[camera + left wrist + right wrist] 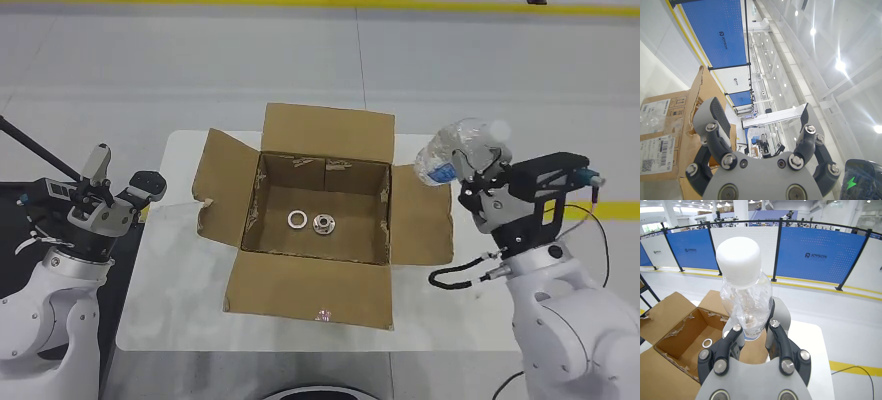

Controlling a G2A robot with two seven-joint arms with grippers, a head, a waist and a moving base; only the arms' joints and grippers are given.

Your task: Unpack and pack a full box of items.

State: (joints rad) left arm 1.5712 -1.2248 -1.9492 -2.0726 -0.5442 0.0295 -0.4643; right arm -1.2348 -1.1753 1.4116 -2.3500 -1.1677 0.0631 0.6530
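Note:
An open cardboard box (310, 285) stands in the middle of the white table (180, 300), all its flaps folded out. On its floor lie a white ring (298, 219) and a small metal part (323, 224). My right gripper (478, 165) is raised above the box's right flap and is shut on a clear plastic bottle (445, 152) with a white cap (738, 258). The bottle's body (748, 306) sits between the fingers (779, 315). The ring (707, 343) shows in the box below. My left gripper (762, 115) is open, held off the table's left side with nothing in it.
The box's left flap (696, 113), torn along its edge, rises close beside my left gripper. A black device with a green bolt sign (861, 180) sits near the left wrist. A black cable (590, 235) trails by the right arm. Yellow floor lines (620, 210) run past the table.

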